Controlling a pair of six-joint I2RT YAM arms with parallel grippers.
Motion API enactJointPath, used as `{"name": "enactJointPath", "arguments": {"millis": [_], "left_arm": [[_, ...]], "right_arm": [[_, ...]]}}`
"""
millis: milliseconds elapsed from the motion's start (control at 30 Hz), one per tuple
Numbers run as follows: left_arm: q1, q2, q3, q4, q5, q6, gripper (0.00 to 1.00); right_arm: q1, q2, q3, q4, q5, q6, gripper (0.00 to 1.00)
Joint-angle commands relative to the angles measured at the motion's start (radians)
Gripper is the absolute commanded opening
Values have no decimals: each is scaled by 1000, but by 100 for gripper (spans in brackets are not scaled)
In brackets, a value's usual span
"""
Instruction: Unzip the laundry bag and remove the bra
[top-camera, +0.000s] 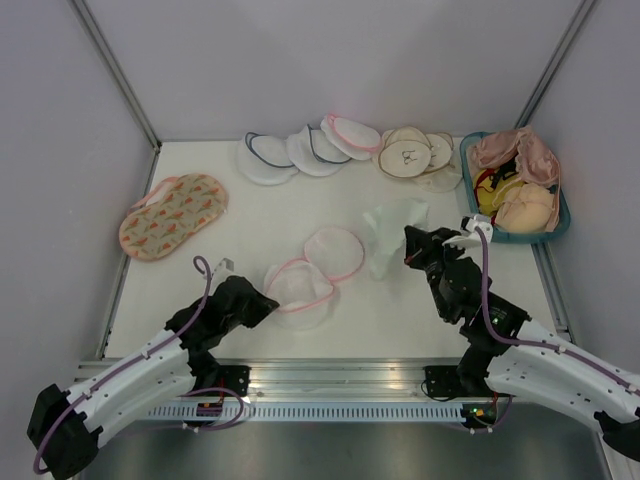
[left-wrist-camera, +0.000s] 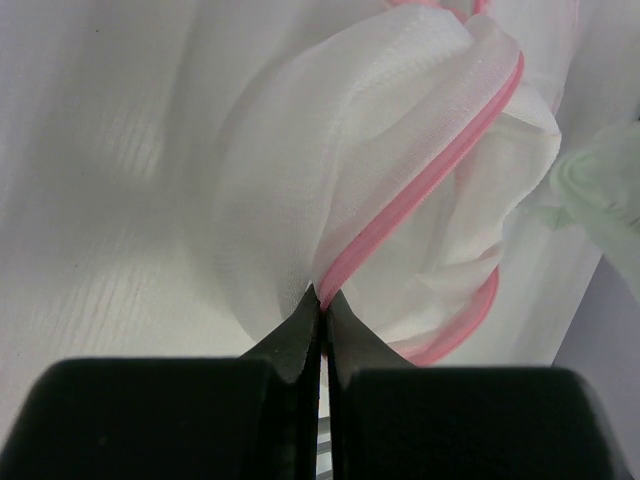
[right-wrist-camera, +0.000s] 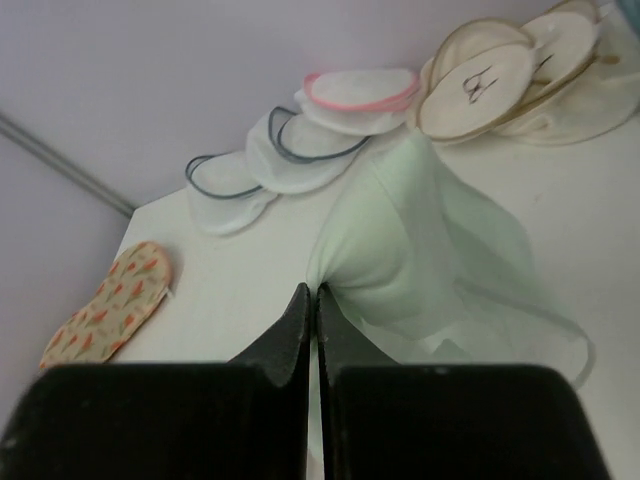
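The laundry bag (top-camera: 318, 268) lies unzipped in the middle of the overhead frame, spread on the desk (top-camera: 250, 215) as two round mesh lobes edged in pink. At its lower-left edge the left gripper (top-camera: 266, 300) is pressed together on the pink zipper trim; in the left wrist view the mesh bunches up above its tips. The bra (top-camera: 392, 232) hangs outside the bag, just right of its upper lobe, crumpled and held up off the desk. The right gripper (top-camera: 408, 246) pinches a fold of its pale fabric, with thin straps trailing below.

An orange floral bag (top-camera: 172, 215) lies at the left. Blue-trimmed pouches (top-camera: 285, 152) line the top, and a basket (top-camera: 467, 172) holds peach bras at the upper right.
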Motion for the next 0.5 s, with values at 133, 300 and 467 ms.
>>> {"name": "enactJointPath", "arguments": {"millis": [133, 300, 467], "left_arm": [[-4, 23, 47, 72, 27, 46, 2], [-4, 20, 57, 72, 31, 56, 2], [-2, 20, 64, 72, 39, 65, 2]], "right_arm": [[-21, 73, 218, -90, 448, -189, 0], [-159, 171, 357, -158, 489, -193, 0], [-507, 284, 431, -207, 323, -128, 0]]}}
